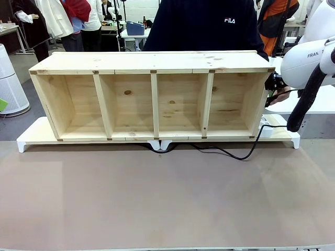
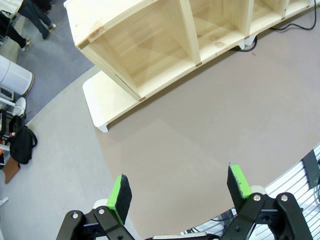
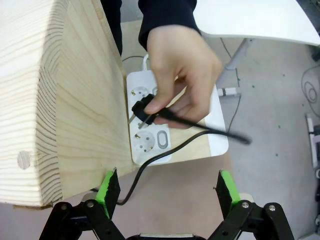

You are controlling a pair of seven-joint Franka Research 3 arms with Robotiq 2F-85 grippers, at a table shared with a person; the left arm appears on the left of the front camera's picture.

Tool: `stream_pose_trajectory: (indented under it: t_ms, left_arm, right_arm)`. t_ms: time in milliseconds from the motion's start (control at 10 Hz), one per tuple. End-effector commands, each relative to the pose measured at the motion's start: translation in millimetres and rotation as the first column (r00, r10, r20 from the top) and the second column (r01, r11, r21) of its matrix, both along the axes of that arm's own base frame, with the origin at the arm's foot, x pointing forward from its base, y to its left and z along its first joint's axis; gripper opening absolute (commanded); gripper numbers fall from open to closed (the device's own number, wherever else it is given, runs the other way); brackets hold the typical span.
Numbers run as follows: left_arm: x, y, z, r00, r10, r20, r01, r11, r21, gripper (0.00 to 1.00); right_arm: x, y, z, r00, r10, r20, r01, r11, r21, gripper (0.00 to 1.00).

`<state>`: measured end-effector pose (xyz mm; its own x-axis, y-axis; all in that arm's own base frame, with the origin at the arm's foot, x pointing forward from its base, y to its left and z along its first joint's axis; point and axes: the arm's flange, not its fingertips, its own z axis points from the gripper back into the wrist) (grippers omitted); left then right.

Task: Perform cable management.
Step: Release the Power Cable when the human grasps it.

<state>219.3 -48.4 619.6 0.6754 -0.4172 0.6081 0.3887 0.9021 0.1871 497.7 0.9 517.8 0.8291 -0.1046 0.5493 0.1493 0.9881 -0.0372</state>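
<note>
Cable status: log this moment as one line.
cable: plug held in person's hand above power strip | right gripper: open, above, holding nothing | left gripper: open, over bare table

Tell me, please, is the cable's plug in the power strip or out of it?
Out. The person's hand holds the plug above the white power strip, its pins bare and clear of the sockets.
</note>
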Motion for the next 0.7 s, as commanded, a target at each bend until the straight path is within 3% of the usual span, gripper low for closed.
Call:
stream_pose_trajectory:
  t_ms: [0,600]
  left_arm:
    - [0.9,-1.1,-2.9,1.0,0.012,0.005,-0.011,1.0,-0.017,1.0]
    - [0.9,-1.1,-2.9,1.0,0.012,0.005,-0.011,1.0,-0.017,1.0]
  right_arm:
    - [-0.2,0.7,-0.7,1.0,0.005,-0.005,-0.005,1.0,0.005,1.0]
    - [-0.2,0.7,-0.7,1.0,0.005,-0.005,-0.005,1.0,0.005,1.0]
